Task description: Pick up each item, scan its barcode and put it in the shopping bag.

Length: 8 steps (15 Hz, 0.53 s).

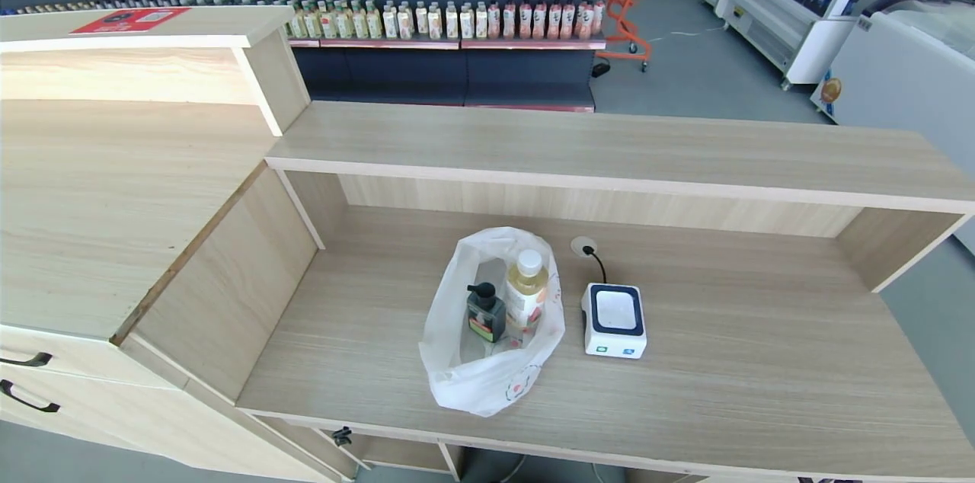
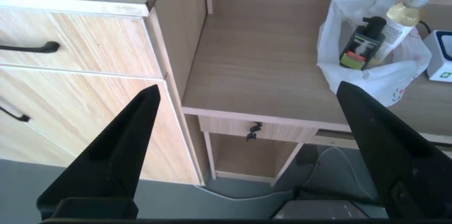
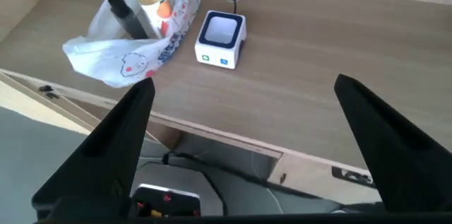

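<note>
The desk [image 1: 762,361] is pale wood-grain laminate, a flat, matte top walled on three sides by a raised ledge of the same board. Both hands hang off its near edge, well apart from everything on it. A drawer cabinet [image 2: 70,75] in matching laminate, with slim black curved handles [image 2: 28,46], stands just beside the left hand [image 2: 247,88].

That left hand is spread wide and holds nothing; its two dark, wedge-shaped fingers [image 2: 113,160] taper to points. The right hand [image 3: 245,81] is spread wide too and grips nothing, with fingers [image 3: 106,153] of the same shape.

The shopping bag [image 1: 472,384] is thin, crinkled white plastic with a small red print near its base. It slumps open on the desk, ahead of the left hand and off toward the right hand's side. Two things stand in it, upright and touching. One is a juice bottle [image 1: 525,289] of clear plastic, round, with pale yellow drink, a white screw cap and a white-and-orange label. The other is a shorter, dark, squarish pump bottle [image 1: 485,311] with a black pump head and a red-and-green label.

The scanner [image 1: 614,319] sits ahead of the right hand, just beside the bag. It is a white, rounded-corner box with a dark-framed pale window on top. A thin black cable [image 1: 598,263] runs from its back into a round hole in the desk.
</note>
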{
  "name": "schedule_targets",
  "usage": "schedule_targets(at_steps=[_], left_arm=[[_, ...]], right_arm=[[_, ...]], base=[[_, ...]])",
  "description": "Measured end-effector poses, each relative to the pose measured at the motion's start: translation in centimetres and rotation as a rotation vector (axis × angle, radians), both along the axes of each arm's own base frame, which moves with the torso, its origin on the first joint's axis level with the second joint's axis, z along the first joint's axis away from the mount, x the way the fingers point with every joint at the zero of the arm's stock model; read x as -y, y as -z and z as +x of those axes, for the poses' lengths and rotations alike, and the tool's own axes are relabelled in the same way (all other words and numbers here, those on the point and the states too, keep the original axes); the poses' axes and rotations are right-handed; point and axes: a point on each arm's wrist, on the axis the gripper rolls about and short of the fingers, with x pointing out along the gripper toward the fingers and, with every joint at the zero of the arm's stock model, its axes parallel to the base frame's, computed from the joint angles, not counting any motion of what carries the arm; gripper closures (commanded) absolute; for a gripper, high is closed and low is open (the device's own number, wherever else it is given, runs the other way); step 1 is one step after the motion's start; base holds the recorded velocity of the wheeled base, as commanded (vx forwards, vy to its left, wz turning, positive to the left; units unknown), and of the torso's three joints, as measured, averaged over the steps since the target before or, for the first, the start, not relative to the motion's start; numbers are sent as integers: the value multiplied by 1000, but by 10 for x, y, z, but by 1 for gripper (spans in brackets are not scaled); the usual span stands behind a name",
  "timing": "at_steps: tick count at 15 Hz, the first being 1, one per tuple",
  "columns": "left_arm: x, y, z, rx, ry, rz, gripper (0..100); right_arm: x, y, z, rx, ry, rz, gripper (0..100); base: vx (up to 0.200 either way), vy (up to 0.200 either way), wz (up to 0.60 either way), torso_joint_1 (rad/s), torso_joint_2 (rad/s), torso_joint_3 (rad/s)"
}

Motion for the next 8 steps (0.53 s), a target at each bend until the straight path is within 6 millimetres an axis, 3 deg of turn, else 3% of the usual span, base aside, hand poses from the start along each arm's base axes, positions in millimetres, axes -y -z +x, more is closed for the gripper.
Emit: schedule_targets(at_steps=[1, 3, 4, 8], left_arm=[[0, 0, 0, 0, 0, 0, 0], [0, 0, 0, 0, 0, 0, 0], [0, 0, 0, 0, 0, 0, 0], [0, 0, 0, 0, 0, 0, 0]], right_arm=[[1, 16, -8, -27, 45, -22, 0], [0, 24, -15, 29, 81, -32, 0], [0, 26, -17, 53, 87, -38, 100], [0, 27, -19, 91, 92, -35, 100]], base=[[0, 0, 0, 0, 0, 0], [0, 0, 0, 0, 0, 0], [0, 0, 0, 0, 0, 0], [0, 0, 0, 0, 0, 0]])
